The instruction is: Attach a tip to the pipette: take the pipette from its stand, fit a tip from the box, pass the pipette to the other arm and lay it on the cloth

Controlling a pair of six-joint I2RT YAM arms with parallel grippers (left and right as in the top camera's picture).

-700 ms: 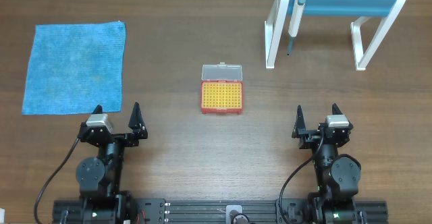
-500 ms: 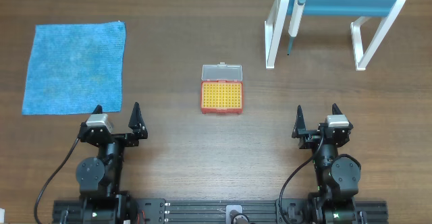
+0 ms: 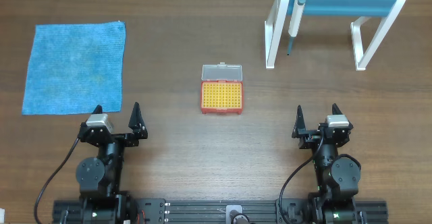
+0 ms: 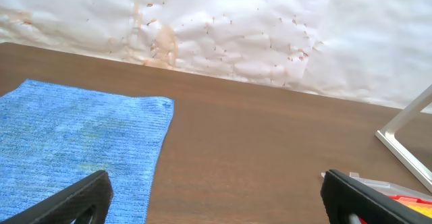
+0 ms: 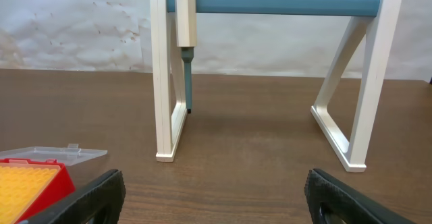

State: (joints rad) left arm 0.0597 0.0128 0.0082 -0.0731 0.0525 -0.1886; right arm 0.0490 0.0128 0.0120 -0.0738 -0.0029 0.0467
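- Cloth [image 3: 74,67], blue and flat, lay at the far left of the table [image 3: 175,35], its near edge just ahead of the left gripper [image 3: 117,109].
- Box [image 3: 221,97], red with rows of yellow tips, sat mid-table between the two arms and farther out than both. Its clear lid [image 3: 222,71] was hinged open on the far side.
- Stand [image 3: 344,3] stood at the far right: a teal bar on white legs, well apart from the box and straight out from the right gripper [image 3: 317,109].
- White, crinkled wall [image 4: 236,28] closed off the table's far edge.
- Pipette [image 3: 295,18] hung from the left end of the bar, just beside the stand's left leg [image 3: 271,38]. In the right wrist view that leg stood in front of it, on the side toward the box.
- Its long axis ran upright. The white body was at the top by the bar, and the slim teal shaft pointed down at the table, its end just above the wood.
- Left gripper rested near its base at the table's near edge with its fingers spread wide, aimed at the cloth's right edge and the bare wood beside it.
- Right gripper rested likewise at the near right with its fingers spread wide, facing the stand, the box off to its left.
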